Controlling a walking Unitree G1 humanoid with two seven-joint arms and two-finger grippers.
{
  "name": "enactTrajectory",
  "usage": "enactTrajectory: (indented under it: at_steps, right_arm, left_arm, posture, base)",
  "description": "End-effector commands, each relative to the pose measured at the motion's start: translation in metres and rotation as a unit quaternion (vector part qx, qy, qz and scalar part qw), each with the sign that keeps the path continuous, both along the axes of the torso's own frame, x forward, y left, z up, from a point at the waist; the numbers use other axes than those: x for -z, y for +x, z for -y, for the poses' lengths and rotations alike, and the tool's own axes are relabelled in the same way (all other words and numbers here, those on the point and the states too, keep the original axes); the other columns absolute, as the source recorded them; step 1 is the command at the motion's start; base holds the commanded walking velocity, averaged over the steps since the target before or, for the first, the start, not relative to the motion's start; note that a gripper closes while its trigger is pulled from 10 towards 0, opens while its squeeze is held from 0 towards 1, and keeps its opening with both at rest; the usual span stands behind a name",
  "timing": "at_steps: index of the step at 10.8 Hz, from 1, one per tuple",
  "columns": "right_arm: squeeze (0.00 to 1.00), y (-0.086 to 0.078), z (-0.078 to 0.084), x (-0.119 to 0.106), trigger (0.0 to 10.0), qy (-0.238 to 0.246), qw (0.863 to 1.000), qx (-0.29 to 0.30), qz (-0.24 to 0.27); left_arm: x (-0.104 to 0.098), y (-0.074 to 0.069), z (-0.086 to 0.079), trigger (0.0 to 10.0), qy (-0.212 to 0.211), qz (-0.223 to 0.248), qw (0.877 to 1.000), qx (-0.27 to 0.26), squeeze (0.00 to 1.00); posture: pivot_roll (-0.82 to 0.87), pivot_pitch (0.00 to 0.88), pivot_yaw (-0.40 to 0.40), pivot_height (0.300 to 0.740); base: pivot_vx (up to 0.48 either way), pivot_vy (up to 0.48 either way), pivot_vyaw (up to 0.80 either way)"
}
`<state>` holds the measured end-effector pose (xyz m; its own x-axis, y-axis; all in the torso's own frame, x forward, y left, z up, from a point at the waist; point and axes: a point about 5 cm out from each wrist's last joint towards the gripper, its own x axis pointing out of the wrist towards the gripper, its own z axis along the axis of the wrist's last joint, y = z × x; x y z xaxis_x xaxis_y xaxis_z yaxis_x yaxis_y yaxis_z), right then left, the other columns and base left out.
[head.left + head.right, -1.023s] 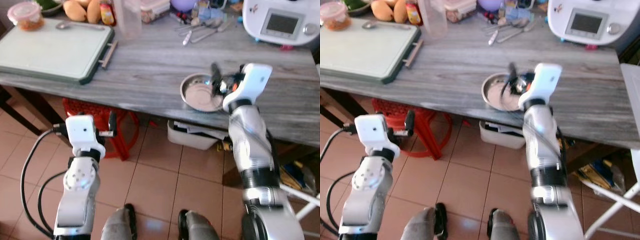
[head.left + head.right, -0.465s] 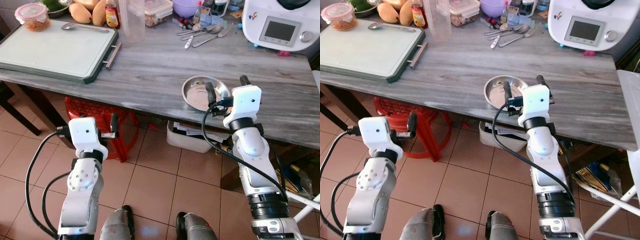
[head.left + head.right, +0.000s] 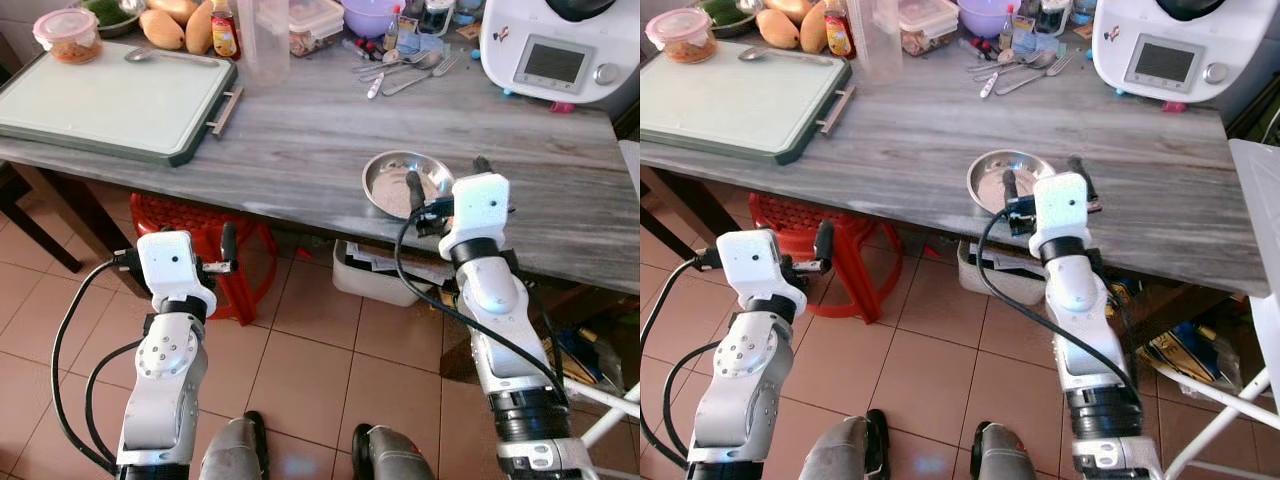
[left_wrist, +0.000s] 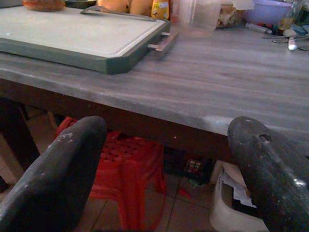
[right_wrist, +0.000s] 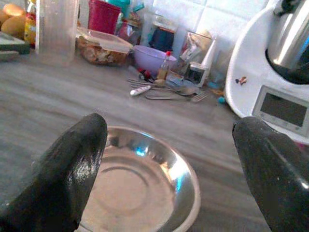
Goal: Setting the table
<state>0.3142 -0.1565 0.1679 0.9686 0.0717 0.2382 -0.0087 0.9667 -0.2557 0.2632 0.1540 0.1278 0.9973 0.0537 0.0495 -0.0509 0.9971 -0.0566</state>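
Bowl (image 3: 403,185) was the piece being set: a shallow steel one, empty, lying flat on the grey counter (image 3: 300,130) close to its near edge. It sat just beyond the right end effector (image 3: 446,182), whose two black fingers (image 5: 67,174) stood wide apart with nothing between them, one to each side of the bowl's near rim as the wrist camera saw it. Judging by that, the bowl was placed and free, and the spread fingers suited either a release or a fresh grip; which one could not be told.

Nearer the robot, the left end effector (image 3: 225,250) hung just in front of the counter's edge over the tiled floor, fingers (image 4: 53,183) also spread and empty, pointing toward a red stool (image 3: 215,235) tucked under the counter. It looked idle, probably kept back to stay out of the right arm's way.

Further back lay a green board (image 3: 100,100) with a spoon (image 3: 140,53) on it. Loose cutlery (image 3: 405,65) lay in a heap toward the rear, likely the next things a place setting would need. Behind stood a clear jug (image 3: 263,40), a lidded tub (image 3: 67,32), mangoes (image 3: 180,25), a purple bowl (image 3: 370,14) and a white appliance (image 3: 555,50) at the far right.
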Motion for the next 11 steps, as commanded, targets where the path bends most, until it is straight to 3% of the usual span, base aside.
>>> enactTrajectory:
  at_steps: [1, 3, 6, 7, 8, 11]
  right_arm:
    - [0.0, -0.001, 0.0, 0.0, 10.0, -0.005, 1.0, 0.006, -0.002]
    - [0.0, -0.008, 0.002, 0.002, 10.0, 0.024, 0.999, -0.022, -0.01]
    - [0.0, -0.025, 0.005, 0.014, 10.0, 0.033, 0.999, -0.001, -0.025]
    - [0.0, -0.026, 0.003, 0.018, 10.0, 0.032, 0.999, 0.006, -0.03]
    - [0.0, -0.026, 0.002, 0.02, 10.0, 0.07, 0.997, 0.001, -0.039]
    - [0.0, -0.03, 0.008, 0.024, 10.0, 0.083, 0.995, 0.013, -0.05]
  left_arm:
    - [0.004, -0.001, -0.001, 10.0, -0.001, -0.012, 1.0, -0.001, 0.0]
    - [0.004, -0.001, -0.001, 10.0, 0.0, -0.011, 1.0, -0.001, 0.0]
    - [0.005, -0.006, -0.005, 10.0, 0.003, -0.014, 1.0, -0.007, 0.0]
    - [0.006, -0.006, -0.005, 10.0, 0.004, -0.016, 1.0, -0.005, 0.0]
    - [0.006, -0.006, -0.005, 10.0, 0.004, -0.016, 1.0, -0.004, 0.0]
    - [0.006, -0.009, -0.006, 10.0, 0.005, -0.017, 1.0, -0.007, 0.0]
  posture:
    - [-0.03, 0.147, -0.024, 0.74]
    - [-0.03, 0.147, -0.026, 0.74]
    - [-0.03, 0.149, -0.024, 0.74]
    - [-0.03, 0.15, -0.023, 0.74]
    - [-0.03, 0.147, -0.022, 0.74]
    - [-0.01, 0.123, -0.012, 0.74]
  base:
    - [-0.247, 0.0, 0.0]
    - [-0.266, 0.0, 0.0]
    - [-0.286, 0.0, 0.0]
    - [-0.285, 0.0, 0.0]
    - [-0.289, 0.0, 0.0]
    - [-0.286, 0.0, 0.0]
